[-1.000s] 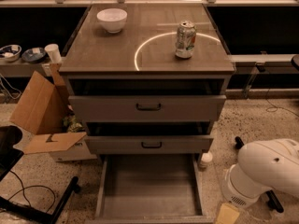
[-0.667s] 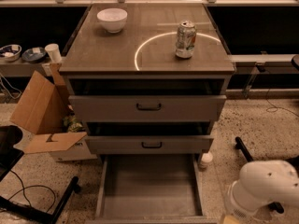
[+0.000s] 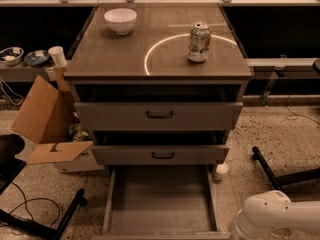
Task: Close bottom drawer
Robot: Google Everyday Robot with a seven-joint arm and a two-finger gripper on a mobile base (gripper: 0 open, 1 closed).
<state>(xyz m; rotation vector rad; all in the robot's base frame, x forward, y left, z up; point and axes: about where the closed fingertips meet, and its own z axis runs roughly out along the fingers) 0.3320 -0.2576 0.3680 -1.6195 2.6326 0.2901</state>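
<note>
- Cabinet (image 3: 235, 91): grey metal, three drawers, standing on a speckled floor, seen from the front and above.
- Bottom drawer (image 3: 160, 199): pulled far out toward the camera. Its plain grey tray is exposed, and its front edge lies along the lower border of the view.
- Middle drawer (image 3: 160, 154): directly above the bottom drawer, dark handle at centre, a dark gap along its upper edge.
- Top drawer (image 3: 158, 115): taller front, dark centre handle, with a dark gap above it as well.
- Arm (image 3: 280, 216): a white rounded segment at the lower right corner, just beside the right front corner of the bottom drawer and not touching it.
- Gripper: outside the view, so its position beyond the arm segment and the state of its jaws cannot be told.
- Cabinet top: a white bowl (image 3: 120, 20) sits at rear left. A can (image 3: 199, 42) stands upright at right, on a bright ring of light (image 3: 150, 54).
- Cardboard box (image 3: 42, 114): open, flaps spread, on the floor against the cabinet's left side.
- A small white object (image 3: 220, 170) lies on the floor by the cabinet's right front foot.
- A black stand leg (image 3: 265, 166) lies on the floor at right, well apart from the drawers.
</note>
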